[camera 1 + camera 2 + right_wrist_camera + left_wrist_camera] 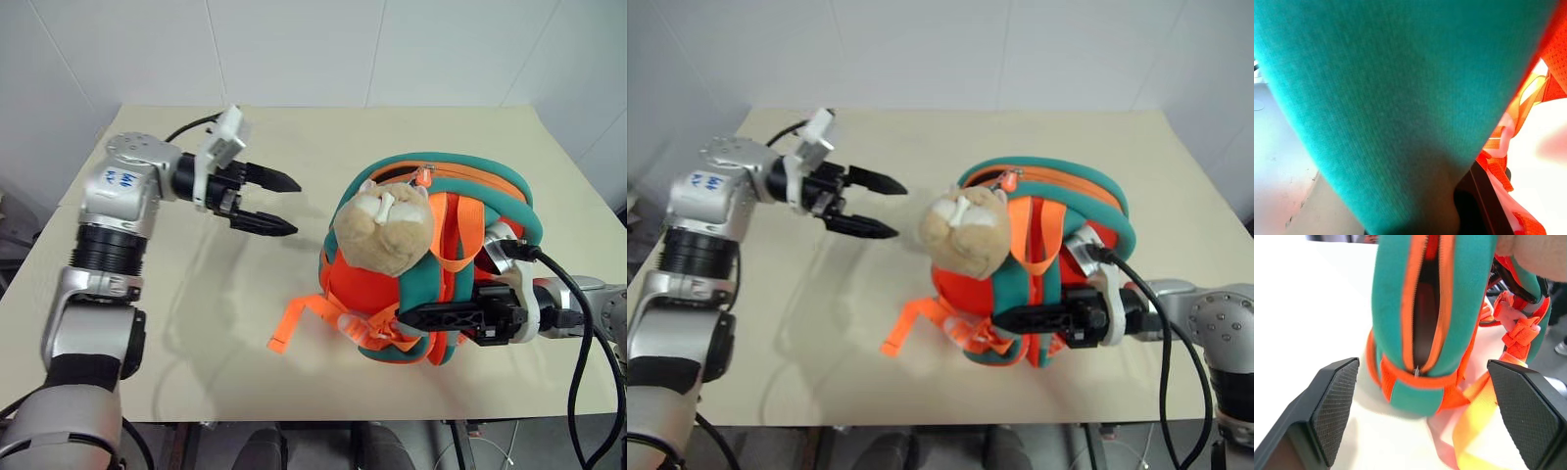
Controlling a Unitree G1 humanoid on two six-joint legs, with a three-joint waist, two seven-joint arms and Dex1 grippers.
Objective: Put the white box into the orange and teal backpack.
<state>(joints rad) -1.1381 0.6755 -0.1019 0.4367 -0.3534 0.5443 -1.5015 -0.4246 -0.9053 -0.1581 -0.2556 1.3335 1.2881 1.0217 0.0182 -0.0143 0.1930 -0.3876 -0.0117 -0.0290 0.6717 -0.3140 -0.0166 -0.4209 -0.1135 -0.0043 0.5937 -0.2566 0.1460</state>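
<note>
Gripping backpack (460, 284) strap, seemingly: right tool (416, 318) | left tool (279, 206) spread (empty)

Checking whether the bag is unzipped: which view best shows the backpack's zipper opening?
The left wrist view: the zipper opening of the orange and teal backpack faces it, parted. The eye views show it edge-on; the right wrist view shows teal fabric.

The inside of the orange and teal backpack (1449, 308), ahead of the left gripper (281, 204), is seen only as a dark slit along its zip; what lies within cannot be told. The fingertips of the right gripper (416, 319) are plain to see in the eye views, nearly closed across the teal strap. Close before that gripper, blurred teal fabric (1391, 107) blocks everything beyond.
</note>
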